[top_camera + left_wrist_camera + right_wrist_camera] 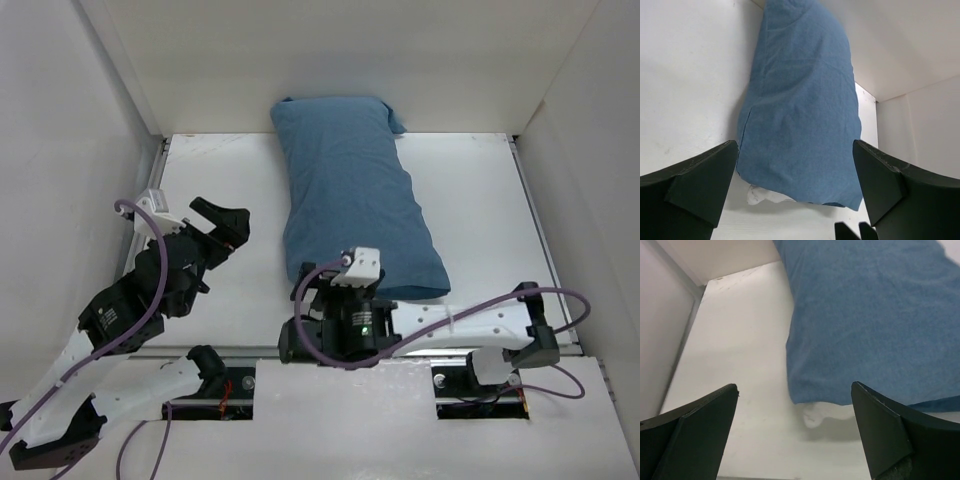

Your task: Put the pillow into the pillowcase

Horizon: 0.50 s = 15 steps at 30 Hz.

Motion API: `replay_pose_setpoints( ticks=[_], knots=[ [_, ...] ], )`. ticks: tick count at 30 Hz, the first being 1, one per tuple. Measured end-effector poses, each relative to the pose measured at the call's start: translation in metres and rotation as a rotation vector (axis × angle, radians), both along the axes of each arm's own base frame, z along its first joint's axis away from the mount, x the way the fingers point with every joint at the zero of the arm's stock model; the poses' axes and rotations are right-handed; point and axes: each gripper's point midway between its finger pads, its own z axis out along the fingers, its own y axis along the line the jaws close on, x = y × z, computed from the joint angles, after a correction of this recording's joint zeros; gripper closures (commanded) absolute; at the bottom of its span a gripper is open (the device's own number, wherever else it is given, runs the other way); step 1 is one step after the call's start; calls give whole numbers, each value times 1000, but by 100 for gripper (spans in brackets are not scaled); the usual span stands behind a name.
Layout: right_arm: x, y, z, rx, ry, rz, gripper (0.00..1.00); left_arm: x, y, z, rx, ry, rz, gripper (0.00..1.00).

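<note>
my left pincer (794, 147) and right pincer (794, 386) both stand apart, empty, at eight and six o'clock of the pillowcase (350, 200) on the desk (480, 200), near its mouth, since the pillow (815, 416) inside (one white corner out) likely needs tucking.

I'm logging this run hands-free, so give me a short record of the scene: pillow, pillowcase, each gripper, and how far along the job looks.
pillowcase: blue, plump, lying lengthwise on the white table
pillow: almost all inside the pillowcase; a small white bit pokes out at the near open end
left gripper: open, empty, left of the pillowcase and apart from it
right gripper: open, empty, by the pillowcase's near end
progress: looks nearly done; only the white bit seems left to tuck in
</note>
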Motion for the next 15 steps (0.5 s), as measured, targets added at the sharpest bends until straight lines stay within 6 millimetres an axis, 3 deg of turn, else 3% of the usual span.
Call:
replay_pose_setpoints(
  ticks=[3,5,10,12,15],
  knots=[
    [11,2,6,59,91,1,0,-1,-1,2,-4,-9,-12,1],
    [10,14,-5,45,172,64,0,0,-3,4,-4,-16,-21,1],
    [-22,46,-32,-70,346,484,0,2,-7,9,-1,-33,-34,1],
    [-29,54,-24,-99,364,640,0,3,-8,6,4,-32,-35,1],
    [-17,51,-6,-145,302,707,0,3,-10,-7,13,-12,-37,1]
  ],
)
